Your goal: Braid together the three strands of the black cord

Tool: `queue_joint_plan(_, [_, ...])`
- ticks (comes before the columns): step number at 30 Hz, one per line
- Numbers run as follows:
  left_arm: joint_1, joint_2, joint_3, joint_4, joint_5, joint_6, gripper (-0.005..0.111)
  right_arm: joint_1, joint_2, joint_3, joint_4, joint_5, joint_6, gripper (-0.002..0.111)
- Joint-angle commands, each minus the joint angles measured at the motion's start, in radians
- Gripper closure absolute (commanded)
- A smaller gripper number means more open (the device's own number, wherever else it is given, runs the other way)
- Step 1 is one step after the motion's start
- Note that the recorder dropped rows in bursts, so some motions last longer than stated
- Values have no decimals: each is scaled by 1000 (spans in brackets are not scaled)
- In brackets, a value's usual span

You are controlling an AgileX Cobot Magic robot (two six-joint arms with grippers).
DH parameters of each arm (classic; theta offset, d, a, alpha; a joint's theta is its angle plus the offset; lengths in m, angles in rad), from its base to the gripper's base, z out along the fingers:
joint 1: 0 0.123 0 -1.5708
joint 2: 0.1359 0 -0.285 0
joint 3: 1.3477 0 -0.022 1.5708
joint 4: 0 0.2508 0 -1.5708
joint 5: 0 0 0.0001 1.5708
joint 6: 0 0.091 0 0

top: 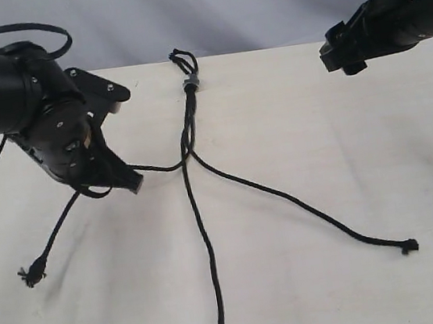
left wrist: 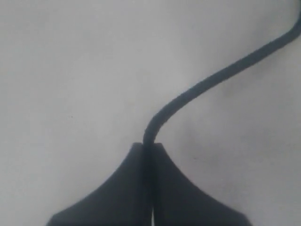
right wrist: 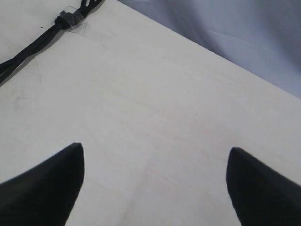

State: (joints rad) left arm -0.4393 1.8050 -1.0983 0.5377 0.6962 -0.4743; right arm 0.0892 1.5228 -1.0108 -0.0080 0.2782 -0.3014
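Three strands (top: 188, 146) of the black cord (top: 190, 109) spread over the pale tabletop (top: 321, 154) from one joint. There a greyish band (top: 190, 83) binds them just beside a small loop (top: 181, 56), which lies at the rear edge of the tabletop, about midway along it. The left strand (top: 56, 233) runs sideways from the joint toward the left edge and passes between the tips of the left end effector (top: 130, 181). It then trails on to a frayed tip (top: 31, 276) near that edge. The left wrist view shows the left end effector (left wrist: 148, 146) pinched tight on this strand (left wrist: 211, 77), the two fingers meeting with only the cord between them. The middle strand (top: 216, 292) runs almost straight to the front edge of the tabletop, where it leaves the exterior view. The right strand (top: 304, 204) slants toward the front right corner and ends in a small knotted tip (top: 409, 246), lying free. The right end effector (top: 341, 58) hangs above the rear right part of the tabletop, well apart from all the strands. Its fingers stand wide apart in the right wrist view (right wrist: 155, 148), with nothing between them. The banded joint (right wrist: 70, 19) shows at the margin of that view, by the rear edge and the grey backdrop (right wrist: 235, 37).
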Motion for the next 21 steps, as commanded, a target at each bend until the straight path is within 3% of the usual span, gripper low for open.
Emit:
queue_joint_plan(1, [46,64,80,-24,-132,-13,106,-7,-4,1,8,-6,0,31])
queue_joint_plan(8, [46,119,87,-94,-104,-22,105,10,-4,1,30,29,3,31])
queue_joint_plan(10, [46,119,87,-98,-88,-19,89,50,-4,1,32,45,3,31])
queue_joint_plan(12, [46,119,87,-98,-88,-11,58,109,-4,0,34,45,3,31])
queue_joint_plan(14, [46,100,87,-98,-85,12,38,184,-4,0,34,49,3,31])
queue_joint_plan(21, [79,-92,87,75,-60,-49,35,330,-4,-70,166,291,1,33])
